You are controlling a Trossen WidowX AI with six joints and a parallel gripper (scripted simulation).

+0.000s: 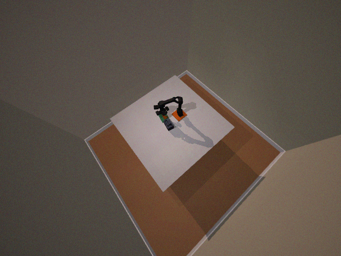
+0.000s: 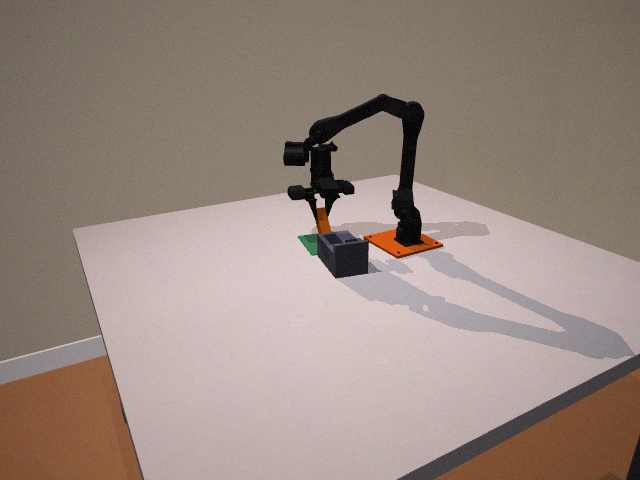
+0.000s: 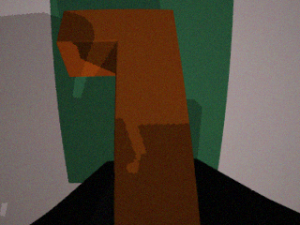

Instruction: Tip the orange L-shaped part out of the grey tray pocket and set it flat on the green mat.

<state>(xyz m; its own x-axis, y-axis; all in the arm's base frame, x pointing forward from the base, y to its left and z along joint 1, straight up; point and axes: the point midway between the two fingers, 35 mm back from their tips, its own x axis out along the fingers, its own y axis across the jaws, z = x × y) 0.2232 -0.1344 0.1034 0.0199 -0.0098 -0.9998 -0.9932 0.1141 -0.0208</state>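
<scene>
My gripper point(image 2: 321, 213) point(image 3: 152, 169) points down and is shut on the orange L-shaped part point(image 1: 165, 117) point(image 2: 323, 223) point(image 3: 150, 70), with a finger at each side of its long bar. The part is tilted, its gripped end high and its L-shaped end low over the green mat point(image 1: 161, 118) point(image 2: 308, 243) point(image 3: 211, 70). The tray hides that low end in the exterior view, so I cannot tell whether it touches the mat. The grey tray point(image 1: 170, 128) point(image 2: 352, 260) stands beside the mat, its pocket empty.
The arm's orange base plate point(image 1: 175, 116) point(image 2: 385, 245) is on the white table point(image 1: 154, 151) point(image 2: 232, 335), near the tray and mat. The arm arches over from it, and its shadows fall across the table.
</scene>
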